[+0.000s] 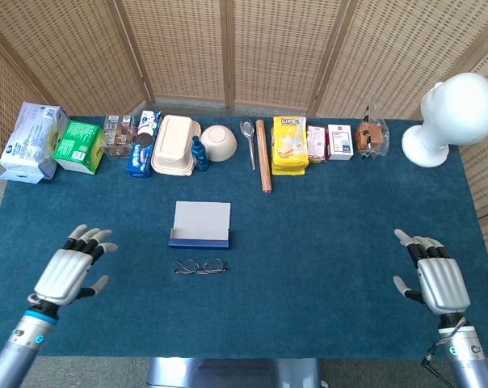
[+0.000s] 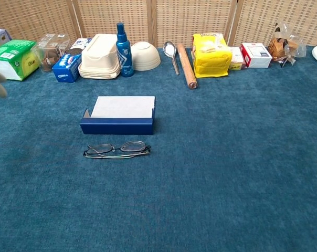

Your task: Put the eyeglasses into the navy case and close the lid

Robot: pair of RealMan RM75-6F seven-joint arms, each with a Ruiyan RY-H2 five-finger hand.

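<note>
A folding woven-wicker screen stands behind the table, which is covered in blue carpet-like cloth.

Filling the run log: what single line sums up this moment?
stage: approach | left hand: open | right hand: open | thin wire-framed eyeglasses: folded on cloth beside open navy rectangular case
</note>
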